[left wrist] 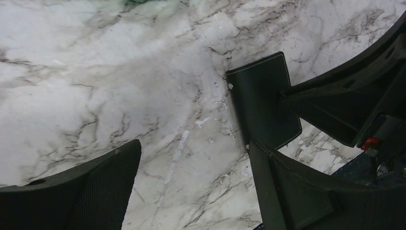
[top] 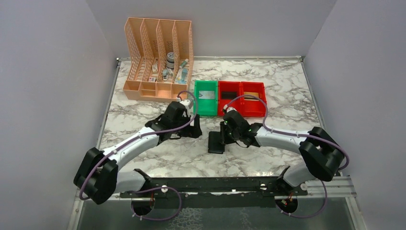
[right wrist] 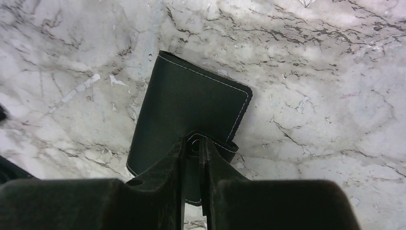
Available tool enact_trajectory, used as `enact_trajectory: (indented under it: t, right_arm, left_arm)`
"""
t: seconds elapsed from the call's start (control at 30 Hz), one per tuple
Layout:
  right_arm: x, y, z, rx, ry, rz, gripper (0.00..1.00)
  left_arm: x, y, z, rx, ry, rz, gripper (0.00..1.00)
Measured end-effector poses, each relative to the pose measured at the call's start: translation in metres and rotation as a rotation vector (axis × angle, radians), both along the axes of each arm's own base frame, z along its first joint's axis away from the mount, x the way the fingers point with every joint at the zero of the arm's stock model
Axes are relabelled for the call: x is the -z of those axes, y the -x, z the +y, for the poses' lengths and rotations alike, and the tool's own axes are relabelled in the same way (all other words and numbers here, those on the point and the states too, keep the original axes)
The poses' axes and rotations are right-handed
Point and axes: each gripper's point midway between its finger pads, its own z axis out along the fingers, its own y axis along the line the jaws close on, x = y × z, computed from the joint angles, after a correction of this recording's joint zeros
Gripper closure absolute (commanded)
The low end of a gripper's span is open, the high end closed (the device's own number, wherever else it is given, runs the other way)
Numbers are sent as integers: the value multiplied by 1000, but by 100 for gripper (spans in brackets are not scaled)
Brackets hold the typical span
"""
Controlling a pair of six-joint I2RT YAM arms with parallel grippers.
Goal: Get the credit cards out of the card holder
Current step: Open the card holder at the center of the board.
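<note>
The card holder [top: 216, 143] is a flat black wallet with pale stitching, lying folded shut on the marble table. It also appears in the left wrist view [left wrist: 263, 103] and the right wrist view [right wrist: 191, 100]. My right gripper [top: 225, 135] [right wrist: 195, 143] has its fingers pinched on the little side tab with the snap at the wallet's near edge. My left gripper [top: 194, 128] [left wrist: 194, 148] hangs open just left of the wallet, with bare marble between its fingers. The credit cards are hidden at the closed wallet.
A green bin [top: 206, 108] and two red bins [top: 242, 109] stand in a row behind the wallet, with flat items inside that are too small to tell. A peach lattice file organizer [top: 158, 57] stands at the back left. Grey walls enclose the table.
</note>
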Motion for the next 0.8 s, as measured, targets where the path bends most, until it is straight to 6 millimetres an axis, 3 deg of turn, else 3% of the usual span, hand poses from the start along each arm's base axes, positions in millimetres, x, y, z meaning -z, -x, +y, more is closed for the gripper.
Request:
enact_trajectory:
  t: [0.27, 0.47, 0.57, 0.8]
  right_arm:
    - [-1, -4, 9, 11, -168, 13, 99]
    - [-1, -4, 8, 20, -225, 26, 99]
    - [-1, -4, 7, 22, -247, 24, 99]
    - [-3, -8, -1, 54, -287, 49, 99]
  left_arm:
    - [37, 25, -41, 75, -5, 90, 26]
    - [64, 37, -61, 108, -39, 142, 40]
    - [64, 33, -70, 99, -21, 134, 49]
    - [70, 22, -75, 56, -53, 136, 55]
